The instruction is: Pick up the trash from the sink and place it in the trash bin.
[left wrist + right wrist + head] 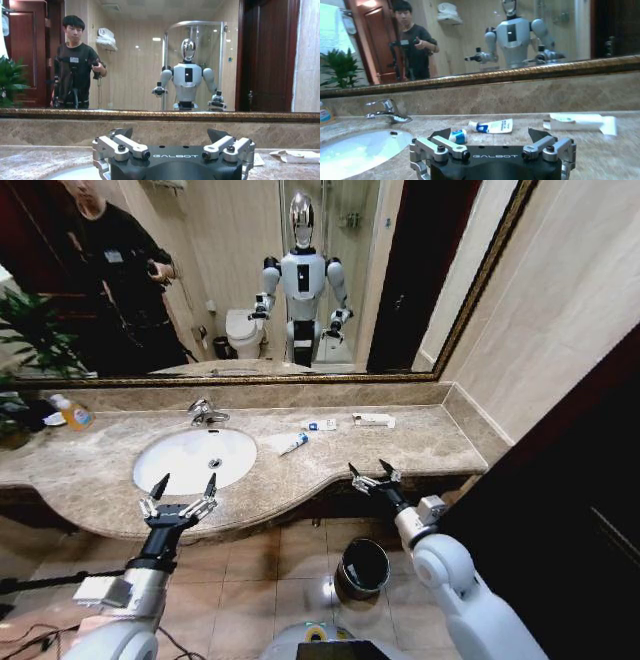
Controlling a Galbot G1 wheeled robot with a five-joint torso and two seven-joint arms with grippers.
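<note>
**Both claws wide open, nothing picked up, and plenty of ways to botch it**

Left gripper [188, 480] hanging over the front lip of the sink [180, 465], fingers spread, holding nothing. Same for the right gripper [369, 467]: spread and empty, moving just off the counter's front edge, right of the basin.

Odd bit: no litter visible in the bowl itself. All of it out on the marble counter [440, 445] to the right of the sink:
- white tube with blue cap [293, 443], nearest the basin
- white-blue packet [320, 425], just behind it
- flat white packet [373, 420], further right, near the mirror wall

Possible trouble, just guessing:
- Flat packets lying flush on hard stone. Easy to skid along instead of pinching, or to scrape fingertips on the marble.
- Round tube, so likely to roll away from a sloppy close, maybe down into the bowl.
- Tap [207, 413] close behind the basin, easy to clip on a reach by the left arm.
- Trash bin [364, 567] on the floor, out in front of the counter near the right arm. Small mouth, so a drop released too far out probably ends up on the tiles.

Room to move: open air along the front edge, side wall closing in on the right, mirror wall blocking the back.
</note>
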